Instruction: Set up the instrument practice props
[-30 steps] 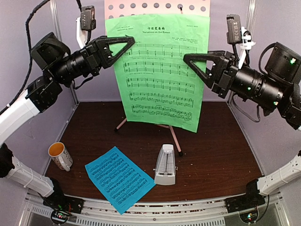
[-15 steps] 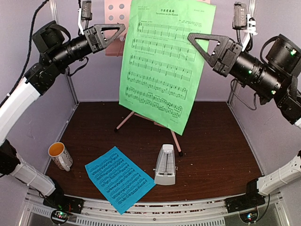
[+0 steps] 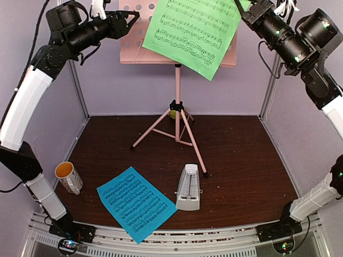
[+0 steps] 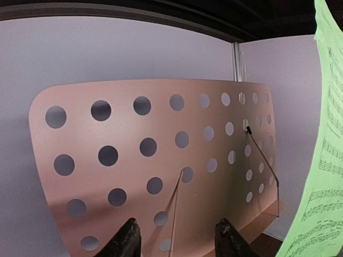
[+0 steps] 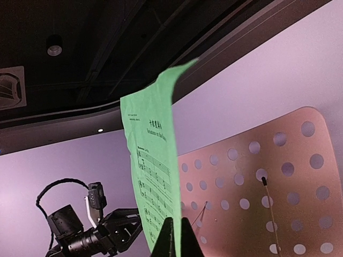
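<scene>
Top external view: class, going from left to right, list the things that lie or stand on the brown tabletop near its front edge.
Mug → blue sheet of music → metronome. The pink music stand is left out, since its legs span the same stretch as the last two.
</scene>
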`<state>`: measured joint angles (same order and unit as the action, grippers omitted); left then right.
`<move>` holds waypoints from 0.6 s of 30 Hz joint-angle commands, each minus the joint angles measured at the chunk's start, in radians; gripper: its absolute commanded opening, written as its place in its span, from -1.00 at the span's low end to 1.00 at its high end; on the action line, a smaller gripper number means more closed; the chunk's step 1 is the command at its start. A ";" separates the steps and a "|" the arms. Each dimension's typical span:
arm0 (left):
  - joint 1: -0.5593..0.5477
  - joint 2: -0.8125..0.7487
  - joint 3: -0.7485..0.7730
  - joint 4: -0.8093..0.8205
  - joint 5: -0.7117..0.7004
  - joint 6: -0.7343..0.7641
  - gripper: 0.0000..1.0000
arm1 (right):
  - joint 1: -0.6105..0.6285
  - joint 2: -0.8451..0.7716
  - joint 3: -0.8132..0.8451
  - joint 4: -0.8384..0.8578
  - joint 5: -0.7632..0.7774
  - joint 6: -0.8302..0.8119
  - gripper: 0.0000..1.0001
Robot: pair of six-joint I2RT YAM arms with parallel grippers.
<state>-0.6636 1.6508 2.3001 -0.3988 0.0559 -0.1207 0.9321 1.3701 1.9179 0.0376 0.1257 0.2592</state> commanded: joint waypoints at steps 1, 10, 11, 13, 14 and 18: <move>0.006 0.124 0.093 -0.074 -0.035 0.184 -0.02 | -0.056 0.044 0.082 -0.034 0.050 -0.012 -1.00; 0.011 0.222 0.162 -0.047 -0.046 0.252 -0.22 | -0.142 0.117 0.169 -0.056 0.065 -0.020 -1.00; 0.013 0.225 0.162 -0.045 -0.043 0.255 -0.30 | -0.148 0.122 0.176 -0.058 0.067 -0.021 -1.00; 0.013 0.227 0.161 -0.048 -0.037 0.259 -0.48 | -0.156 0.128 0.176 -0.059 0.072 -0.021 -1.00; 0.013 0.227 0.159 -0.054 -0.035 0.262 -0.59 | -0.160 0.129 0.175 -0.057 0.074 -0.021 -1.00; 0.013 0.201 0.106 -0.070 -0.020 0.276 -1.00 | -0.167 0.139 0.176 -0.057 0.093 -0.036 -1.00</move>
<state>-0.6571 1.8900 2.4306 -0.4885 0.0223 0.1246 0.7750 1.5017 2.0705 -0.0147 0.1898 0.2401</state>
